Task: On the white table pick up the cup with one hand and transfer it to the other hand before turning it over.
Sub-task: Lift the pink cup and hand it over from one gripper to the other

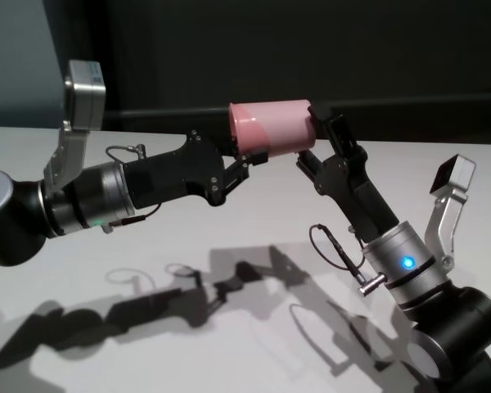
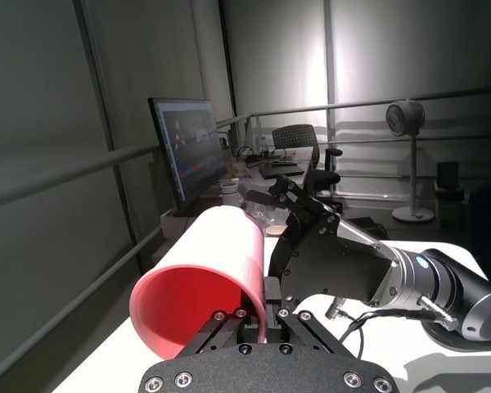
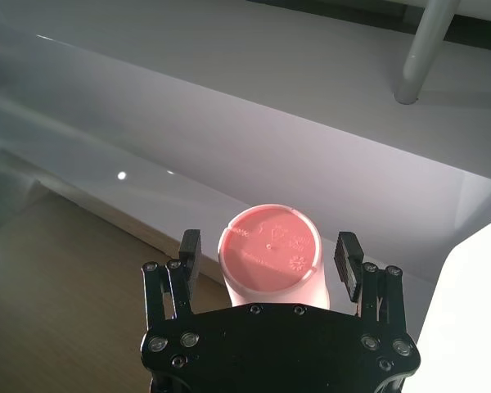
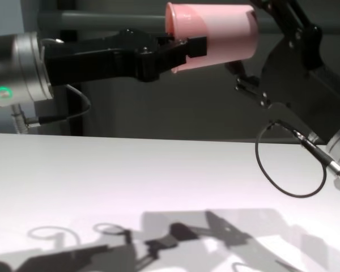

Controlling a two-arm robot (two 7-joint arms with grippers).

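Observation:
The pink cup [image 1: 270, 127] lies on its side in the air, high above the white table [image 1: 229, 327]. My left gripper [image 1: 247, 160], on the arm with the green light ring, is shut on the cup's wall at the rim [image 2: 229, 278]. My right gripper [image 1: 315, 139], with the looping black cable, is at the cup's base end. In the right wrist view its fingers [image 3: 188, 250] stand on either side of the base [image 3: 270, 250] with gaps, so it is open. The chest view shows the cup [image 4: 215, 31] between both grippers.
The arms' shadows fall on the table [image 4: 130, 170] below. Beyond the table the left wrist view shows a monitor [image 2: 188, 147], an office chair [image 2: 299, 143] and a standing fan [image 2: 405, 119]. A dark rail runs behind the table's far edge.

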